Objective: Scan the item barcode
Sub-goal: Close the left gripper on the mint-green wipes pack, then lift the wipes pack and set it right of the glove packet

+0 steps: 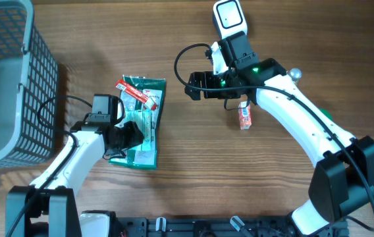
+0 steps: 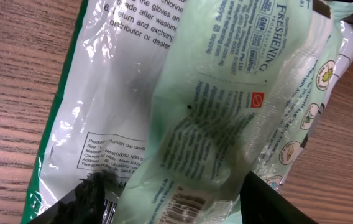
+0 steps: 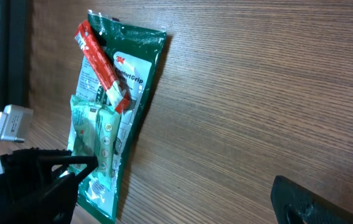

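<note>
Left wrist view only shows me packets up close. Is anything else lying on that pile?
Observer: Yes, a red stick lies across the top of the green packet.
Operator: Any device for reading codes?
Observer: A white scanner sits at the far side, away from that packet.
Operator: And the other arm, holding anything?
Observer: No, the right gripper is empty, its jaws open toward the green packet.

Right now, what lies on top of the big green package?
A red stick packet and a pale green pack lie on the green package. The left gripper is open around the pale green pack. The package's print under them, and anything beneath it, is hidden.
</note>
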Motion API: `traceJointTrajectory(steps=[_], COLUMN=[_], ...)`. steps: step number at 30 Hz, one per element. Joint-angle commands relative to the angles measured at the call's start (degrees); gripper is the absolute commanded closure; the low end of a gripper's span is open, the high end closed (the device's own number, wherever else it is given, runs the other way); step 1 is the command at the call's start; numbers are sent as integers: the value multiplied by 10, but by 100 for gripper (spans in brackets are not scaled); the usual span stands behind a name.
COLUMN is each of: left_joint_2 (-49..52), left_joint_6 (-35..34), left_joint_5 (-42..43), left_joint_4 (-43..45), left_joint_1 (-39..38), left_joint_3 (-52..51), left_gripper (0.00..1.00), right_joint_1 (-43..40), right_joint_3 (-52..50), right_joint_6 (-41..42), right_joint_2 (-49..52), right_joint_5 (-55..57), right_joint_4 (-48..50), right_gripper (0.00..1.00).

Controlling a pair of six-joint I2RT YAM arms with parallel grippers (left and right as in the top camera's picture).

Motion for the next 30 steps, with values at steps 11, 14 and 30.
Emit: traceJointTrajectory(steps=[11,14,30], left_joint_2=[-8,-9,-45], left_joint_6=[3,3,71], left_joint_5=[62,62,62], left_joint_4=[7,8,-61], left_joint_1=[4,4,4], left_joint_3=[-4,-4,83], left_gripper=[67,83,32], right_joint_1=[1,1,1], right_joint_3=[-4,-4,-4], right_joint_6=[2,2,2], right_joint_2=[8,8,8], right_joint_5=[6,6,6], right_joint_4=[2,2,2], right_gripper=[0,0,0])
